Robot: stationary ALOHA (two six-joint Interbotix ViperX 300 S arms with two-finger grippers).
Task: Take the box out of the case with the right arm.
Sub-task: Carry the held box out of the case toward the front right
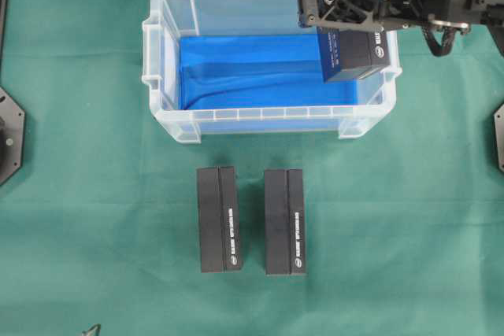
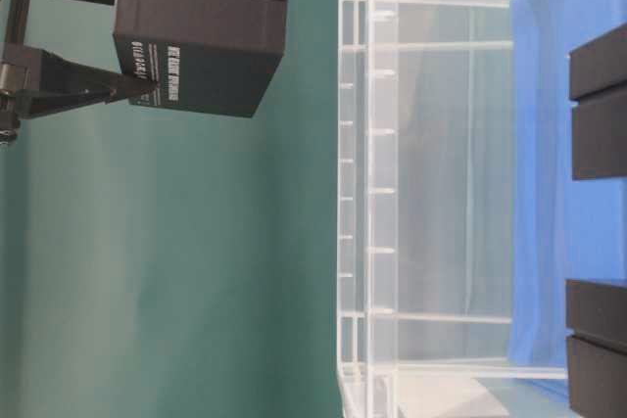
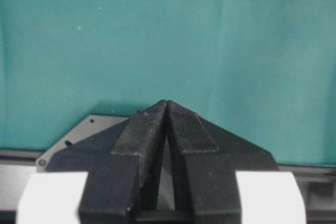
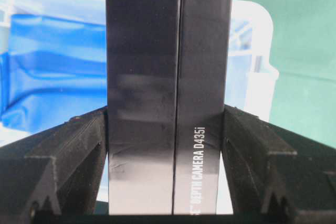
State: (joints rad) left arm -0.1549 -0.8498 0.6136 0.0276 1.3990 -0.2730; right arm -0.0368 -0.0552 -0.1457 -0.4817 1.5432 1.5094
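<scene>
The clear case [image 1: 169, 120] with a blue floor lining stands at the back middle of the green table. My right gripper [image 1: 346, 21] is shut on a black box [image 1: 354, 54] printed "DEPTH CAMERA D435i". The box hangs above the case's right end. In the table-level view the box [image 2: 201, 31] is clear of the case's rim [image 2: 367, 193]. In the right wrist view both fingers [image 4: 79, 140] press the box's [image 4: 168, 77] long sides, with the case [image 4: 257, 77] behind it. My left gripper [image 3: 167, 104] is shut and empty, off to the side over bare cloth.
Two more black boxes [image 1: 219, 219] [image 1: 285, 221] lie side by side on the cloth in front of the case. Black mounting plates sit at the left edge [image 1: 9, 135] and right edge [image 1: 498, 135] of the table.
</scene>
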